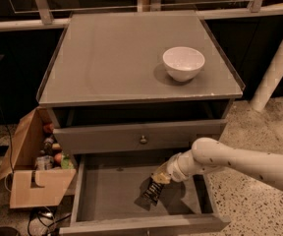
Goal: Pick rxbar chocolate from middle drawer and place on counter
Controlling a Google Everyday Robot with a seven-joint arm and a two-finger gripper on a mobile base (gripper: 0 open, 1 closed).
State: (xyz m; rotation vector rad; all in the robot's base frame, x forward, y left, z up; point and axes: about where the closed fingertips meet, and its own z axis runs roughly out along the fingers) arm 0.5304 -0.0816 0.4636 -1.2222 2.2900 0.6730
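The middle drawer (107,195) is pulled open below the counter (112,58). My gripper (157,183) reaches down into the drawer from the right, on the end of the white arm (220,159). Its fingers are shut on the top end of the rxbar chocolate (151,194), a black wrapper with white lettering. The bar hangs tilted just above the drawer floor over the right half, with its shadow under it.
A white bowl (183,63) sits on the counter's right side. The upper drawer front with a round knob (143,139) is closed just above my arm. An open cardboard box (31,181) of items stands on the floor at left. A white post (279,58) rises at right.
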